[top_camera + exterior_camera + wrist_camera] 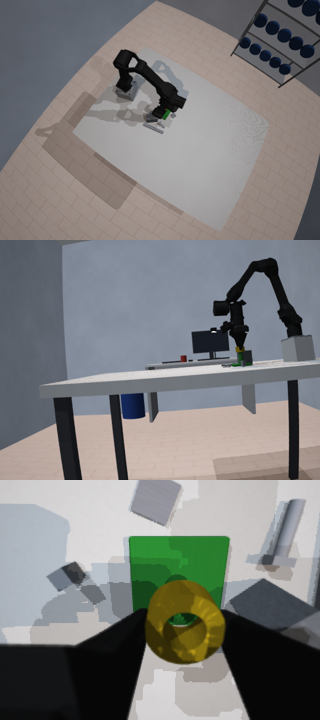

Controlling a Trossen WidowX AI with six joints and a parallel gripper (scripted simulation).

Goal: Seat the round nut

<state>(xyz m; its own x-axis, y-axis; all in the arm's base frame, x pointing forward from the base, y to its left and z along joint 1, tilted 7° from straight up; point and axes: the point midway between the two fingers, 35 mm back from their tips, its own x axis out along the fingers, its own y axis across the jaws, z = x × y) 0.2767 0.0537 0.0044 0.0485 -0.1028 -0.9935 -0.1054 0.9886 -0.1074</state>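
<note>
My gripper [182,616] is shut on the yellow round nut [185,621] and points straight down over the green base plate [179,570]. Through the nut's hole in the wrist view I see the green round peg [181,619], so the nut is lined up over it. In the exterior view the nut [240,349] sits at the top of the upright green peg [240,357], well above the plate [239,364]. In the top view the gripper [163,111] covers most of the green base [166,113]; the nut barely shows there.
Several grey blocks lie around the base: a dark block [151,118], a long bar [153,128], a small bolt [161,124], a small cube [173,115]. A grey box [246,356] stands just behind the peg. The arm's pedestal [297,347] is at the table's right.
</note>
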